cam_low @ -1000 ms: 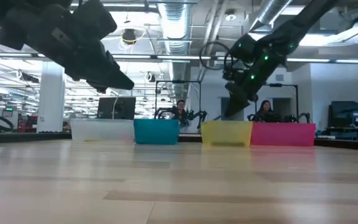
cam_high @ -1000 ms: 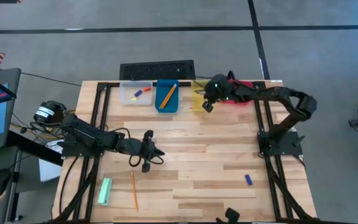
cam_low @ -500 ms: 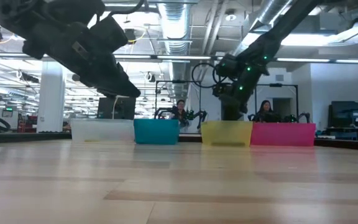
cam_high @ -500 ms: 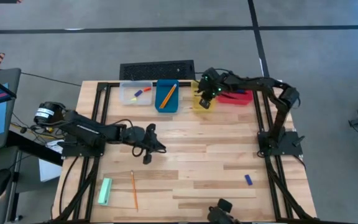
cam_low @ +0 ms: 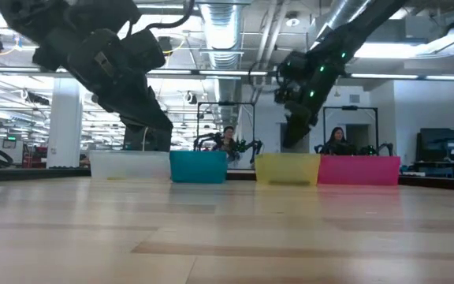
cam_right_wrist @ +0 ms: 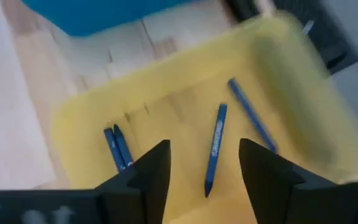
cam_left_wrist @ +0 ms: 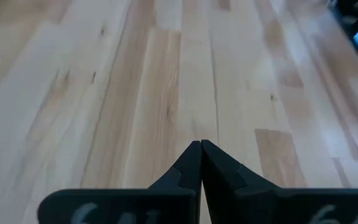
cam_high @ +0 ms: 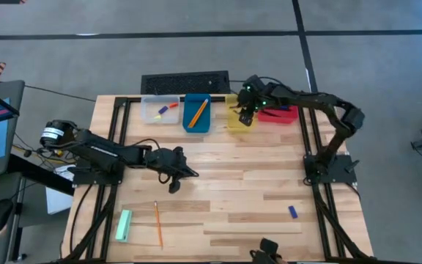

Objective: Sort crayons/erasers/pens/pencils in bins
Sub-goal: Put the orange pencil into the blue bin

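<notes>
My right gripper (cam_right_wrist: 201, 171) hangs over the yellow bin (cam_high: 234, 121), jaws apart and empty. Four blue crayons (cam_right_wrist: 215, 148) lie loose on that bin's floor. My left gripper (cam_high: 174, 176) waits above mid-desk, jaws pressed together on nothing.

Still out on the desk (cam_high: 240, 183): a pencil (cam_high: 157, 224), a blue eraser (cam_high: 293, 211) and a pale green block (cam_high: 124, 225). I judge the pencil light, stiff and apt to roll, so I'd pinch it across its middle. The eraser looks light and grippy; I'd take it by its short sides.

From desk height the bin walls hide everything inside. I can't make out what the red bin (cam_high: 283, 116) holds, since my arm covers it from above. A dark object at the near desk edge is cut off.
</notes>
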Available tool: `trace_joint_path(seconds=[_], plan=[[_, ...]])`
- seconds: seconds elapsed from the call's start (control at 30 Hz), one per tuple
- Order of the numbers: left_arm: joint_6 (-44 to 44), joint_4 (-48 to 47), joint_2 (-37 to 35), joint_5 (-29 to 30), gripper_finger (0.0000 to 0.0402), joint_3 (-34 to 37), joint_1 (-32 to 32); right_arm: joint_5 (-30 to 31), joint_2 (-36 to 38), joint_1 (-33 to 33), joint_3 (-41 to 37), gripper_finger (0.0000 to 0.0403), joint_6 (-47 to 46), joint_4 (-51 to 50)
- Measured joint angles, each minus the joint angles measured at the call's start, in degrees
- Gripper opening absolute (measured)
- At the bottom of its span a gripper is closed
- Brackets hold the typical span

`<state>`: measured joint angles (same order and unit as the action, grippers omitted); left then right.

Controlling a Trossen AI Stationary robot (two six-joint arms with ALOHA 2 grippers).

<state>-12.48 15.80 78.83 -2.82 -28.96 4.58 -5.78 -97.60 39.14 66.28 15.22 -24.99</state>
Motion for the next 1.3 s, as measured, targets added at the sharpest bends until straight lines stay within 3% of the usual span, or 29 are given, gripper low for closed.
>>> trace_joint_path(seconds=[0.1, 0.33, 0.53, 0.63, 0.73, 0.93, 1.13, 1.3], plan=[[-1.48, -9.21, 0.0, 1.85, 0.0, -3.8, 1.69, 0.0, 4.92, -1.39, -3.07, 0.0174, 1.47, 1.03], [-10.0, -32.22, 0.0, 10.06, 0.0, -14.69, 9.55, -0.25, 17.46, -9.49, -20.85, 0.0015, -3.6, 16.34], [-30.41, -45.51, 0.0, 12.21, 0.0, -21.49, 17.86, 0.31, 24.77, -20.64, -35.78, 0.0018, -14.94, 34.72], [-43.51, -51.54, 0.0, 13.27, 0.0, -23.89, 22.62, 5.71, 26.88, -26.72, -40.23, 0.0006, -17.4, 40.39], [-58.04, -55.53, 0.0, 14.07, 0.0, -24.89, 27.14, 10.54, 28.23, -31.59, -41.71, 0.0006, -18.48, 42.77], [-84.91, -59.79, 1.7, 14.42, 0.0, -24.93, 33.82, 11.97, 28.64, -36.18, -41.74, 0.0004, -18.15, 46.56], [-99.94, -63.2, 6.32, 11.32, 0.0003, -24.93, 35.97, 11.96, 27.16, -37.32, -41.77, 0.0007, -15.17, 47.69], [-105.8, -62.37, 10.57, 9.95, 0.0026, -24.91, 36.41, 11.96, 25.99, -37.16, -41.7, 0.0003, -14.5, 47.8]])
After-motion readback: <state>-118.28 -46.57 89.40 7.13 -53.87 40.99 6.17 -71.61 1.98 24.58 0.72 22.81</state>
